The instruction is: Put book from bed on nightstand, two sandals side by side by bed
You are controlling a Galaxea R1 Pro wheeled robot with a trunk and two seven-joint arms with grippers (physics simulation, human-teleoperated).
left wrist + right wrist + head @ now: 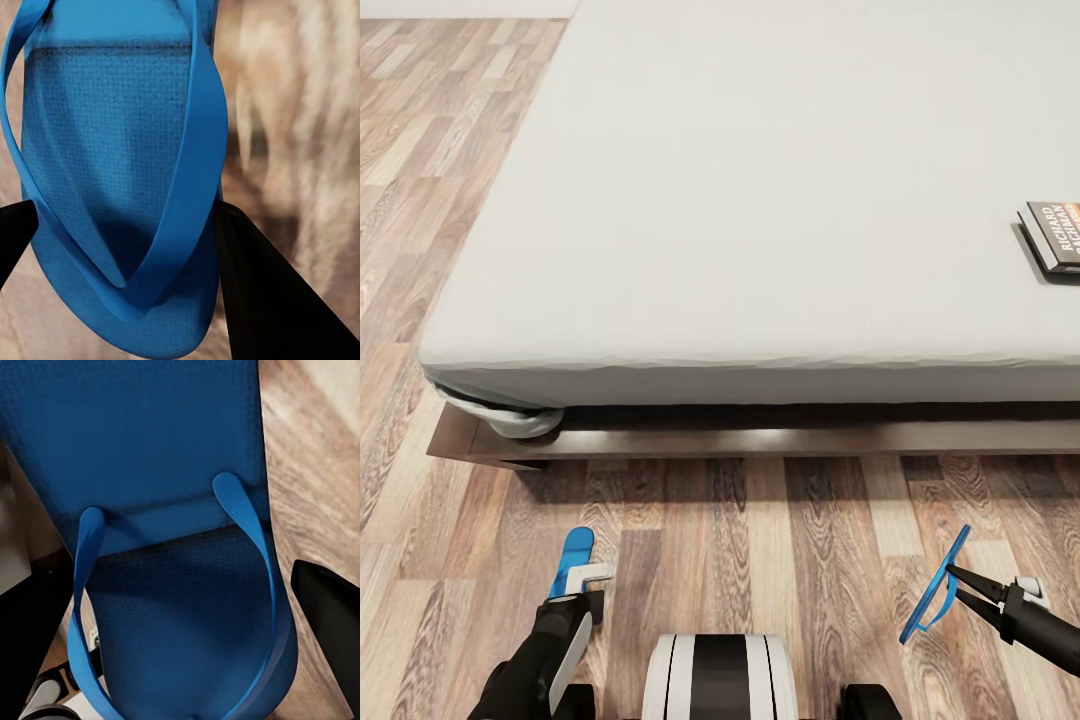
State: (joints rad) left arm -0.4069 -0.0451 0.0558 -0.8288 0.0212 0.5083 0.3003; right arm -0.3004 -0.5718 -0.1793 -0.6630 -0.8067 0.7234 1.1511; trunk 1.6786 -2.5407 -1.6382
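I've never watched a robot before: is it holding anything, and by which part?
Each claw holds a bright blue flat sandal: left claw at one end, right claw by its edge.

Bed: low, off-white mattress on a dark brown wooden frame, spanning the far half of the scene. On it: one book, flat, near the right edge. Floor: grey-brown wood planks, running along the bed's near and left sides.
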